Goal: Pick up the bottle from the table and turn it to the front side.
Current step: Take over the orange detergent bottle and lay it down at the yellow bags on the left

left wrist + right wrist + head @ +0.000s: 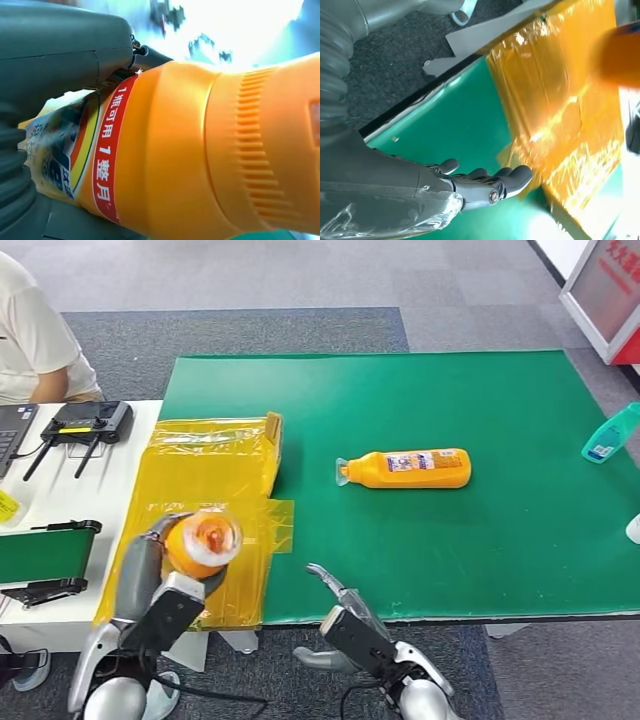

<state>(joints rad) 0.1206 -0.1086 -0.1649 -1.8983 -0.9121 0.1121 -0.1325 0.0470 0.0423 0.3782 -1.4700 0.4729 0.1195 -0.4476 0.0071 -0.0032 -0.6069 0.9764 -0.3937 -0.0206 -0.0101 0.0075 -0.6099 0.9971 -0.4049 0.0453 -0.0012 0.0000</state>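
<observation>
My left hand point(146, 572) grips an orange bottle point(202, 542) and holds it up over the near end of the yellow box point(215, 465), its clear-capped end turned towards my head. In the left wrist view the bottle point(188, 150) shows a red label band, with the thumb point(56, 55) lying across its body. A second orange bottle point(411, 468) lies on its side in the middle of the green mat point(453, 560), cap pointing left. My right hand point(341, 598) hovers at the mat's front edge, fingers point(486, 180) stretched out and holding nothing.
A teal bottle point(611, 433) and a white object point(634, 528) lie at the mat's right edge. Left of the mat stand a black controller point(87, 423), a laptop, and a small green conveyor point(45, 555). A person point(34, 335) sits at the back left. The yellow box point(554, 100) is plastic-wrapped.
</observation>
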